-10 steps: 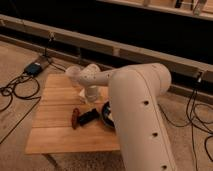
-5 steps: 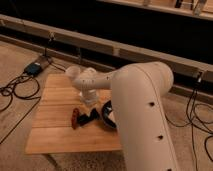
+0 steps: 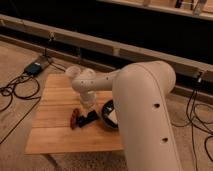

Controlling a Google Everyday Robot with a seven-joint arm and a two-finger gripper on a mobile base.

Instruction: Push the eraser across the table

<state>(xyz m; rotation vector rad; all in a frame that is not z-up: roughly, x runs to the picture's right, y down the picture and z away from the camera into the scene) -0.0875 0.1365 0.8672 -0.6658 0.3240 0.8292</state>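
Note:
The eraser [image 3: 91,118] is a small black block lying near the middle of the light wooden slatted table [image 3: 52,107]. It sits between a reddish-brown oblong object [image 3: 75,119] on its left and a dark round bowl [image 3: 109,115] on its right. My gripper [image 3: 88,103] hangs at the end of the white arm [image 3: 142,105], just above and behind the eraser, close to it. I cannot tell whether it touches the eraser.
A pale translucent cup [image 3: 73,73] stands at the table's far edge, behind the gripper. Black cables [image 3: 15,92] and a small blue box [image 3: 35,68] lie on the floor to the left. More cables [image 3: 197,112] lie to the right. A dark wall with rails runs behind.
The gripper has moved a little toward the eraser. The eraser, the brown object and the bowl stay roughly where they were.

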